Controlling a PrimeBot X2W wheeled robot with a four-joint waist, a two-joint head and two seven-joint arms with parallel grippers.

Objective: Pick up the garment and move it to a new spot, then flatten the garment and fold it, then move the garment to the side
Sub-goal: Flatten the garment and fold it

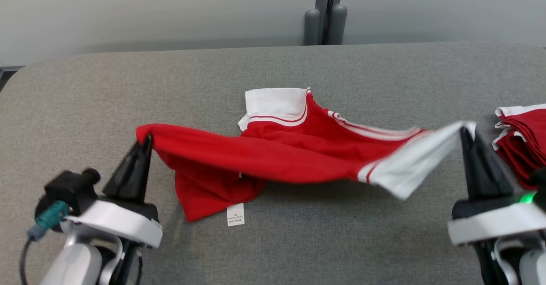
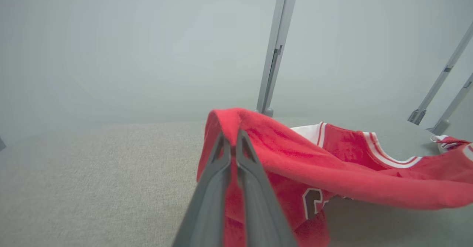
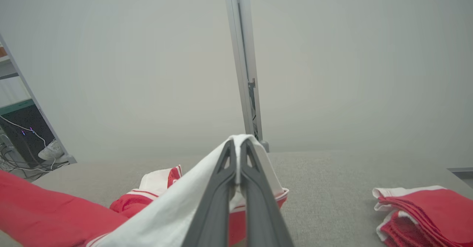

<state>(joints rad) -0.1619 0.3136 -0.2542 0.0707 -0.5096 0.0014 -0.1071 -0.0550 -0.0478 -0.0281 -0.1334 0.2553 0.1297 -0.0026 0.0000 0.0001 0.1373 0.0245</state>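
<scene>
The garment (image 1: 277, 152) hangs over the table's (image 1: 128, 84) middle, strung between the left gripper (image 1: 148, 138) at nine o'clock and the right gripper (image 1: 464, 130) at three. Farther out at three lies a folded pile (image 1: 524, 135), perhaps more garments. Posts (image 1: 312, 24) stand behind at twelve.

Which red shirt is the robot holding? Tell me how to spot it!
Look at the big grey table. Across its middle, a red shirt with white trim hangs stretched between the left gripper and the right gripper. Unlike the folded red pile at the table's right edge, it is unfolded and held up at both ends.
</scene>
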